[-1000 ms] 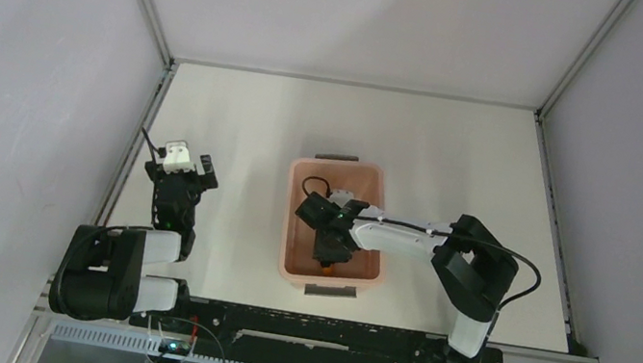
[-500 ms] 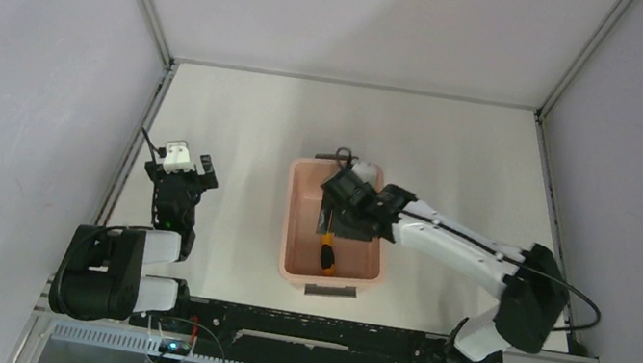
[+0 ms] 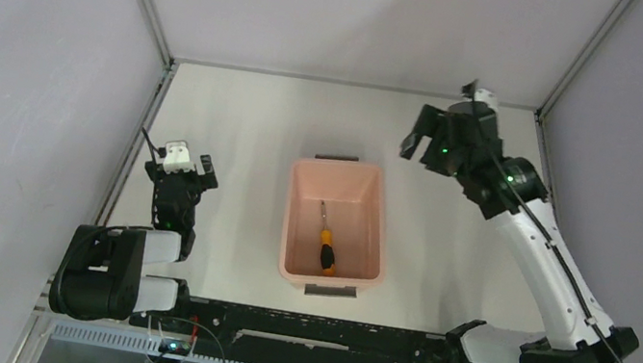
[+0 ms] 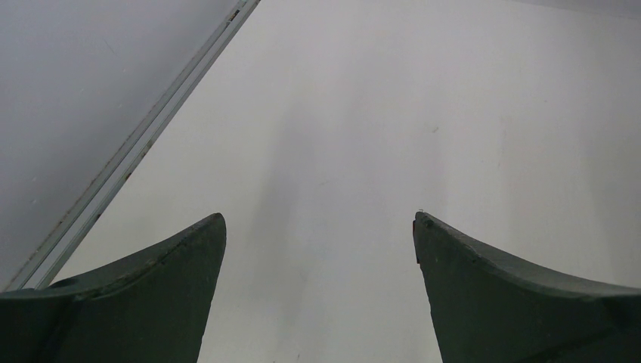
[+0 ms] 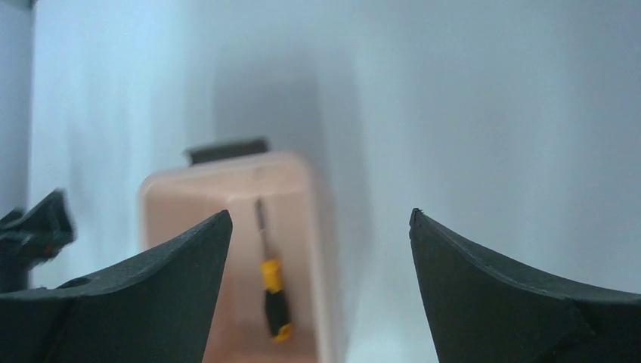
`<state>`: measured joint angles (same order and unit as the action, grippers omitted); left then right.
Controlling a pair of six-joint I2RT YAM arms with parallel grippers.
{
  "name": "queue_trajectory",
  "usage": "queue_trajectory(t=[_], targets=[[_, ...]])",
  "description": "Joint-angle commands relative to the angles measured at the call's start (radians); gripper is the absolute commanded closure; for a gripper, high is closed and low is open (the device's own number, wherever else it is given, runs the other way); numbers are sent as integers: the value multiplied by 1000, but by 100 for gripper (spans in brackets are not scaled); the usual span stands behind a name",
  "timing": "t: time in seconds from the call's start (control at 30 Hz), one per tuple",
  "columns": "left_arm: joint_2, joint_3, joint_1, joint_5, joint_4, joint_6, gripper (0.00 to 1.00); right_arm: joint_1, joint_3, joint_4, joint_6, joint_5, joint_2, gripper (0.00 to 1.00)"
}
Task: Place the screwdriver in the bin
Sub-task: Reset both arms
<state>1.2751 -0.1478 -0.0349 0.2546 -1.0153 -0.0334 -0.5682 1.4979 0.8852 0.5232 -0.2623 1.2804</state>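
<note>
Screwdriver [image 3: 324, 248] lies flat in bin [image 3: 289, 217], blurred in right wrist view; thin grey shaft, yellow-black handle. Bin: smooth pale pink plastic, rounded corners. Right gripper [image 5: 319, 219] spread wide, well apart from bin; left gripper [image 4: 320, 219] wide too, fingers cut off by frame

tabletop [image 3: 249, 121]: off-white, matte | lying on it: one bin [image 3: 353, 235], pale pink, rectangular | bin place: right of left claw [image 3: 189, 170], well apart; left of right claw [image 3: 427, 150] and nearer the arm bases
</note>
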Motion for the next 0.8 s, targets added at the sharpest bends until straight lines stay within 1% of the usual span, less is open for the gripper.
queue_trajectory(t=[0.0,0.07,0.17,0.33,0.4,0.5,0.57,0.7,0.77], targets=[[-16,-46,4,-9,-37,17,2,144,-32,-84,-217,-21,-66,5],[-16,-46,5,-9,-37,17,2,225,-108,-184,-291,-26,-100,5],[-16,-47,5,-9,-37,17,2,315,-260,-364,-382,-39,-146,5],[-16,-45,5,-9,-37,18,2,437,-527,-680,-434,38,-205,5],[-16,-46,5,-9,-37,17,2,456,-658,-845,-464,51,-226,6],[-16,-46,5,-8,-37,17,2,470,-855,-1111,-502,29,-234,6],[-16,-46,6,-9,-37,17,2,484,-938,-1216,-512,19,-213,5],[-16,-46,5,-9,-37,17,2,502,-1046,-1381,-507,12,-140,5],[-16,-46,6,-9,-37,17,2,517,-1104,-1485,-484,39,-104,5]])
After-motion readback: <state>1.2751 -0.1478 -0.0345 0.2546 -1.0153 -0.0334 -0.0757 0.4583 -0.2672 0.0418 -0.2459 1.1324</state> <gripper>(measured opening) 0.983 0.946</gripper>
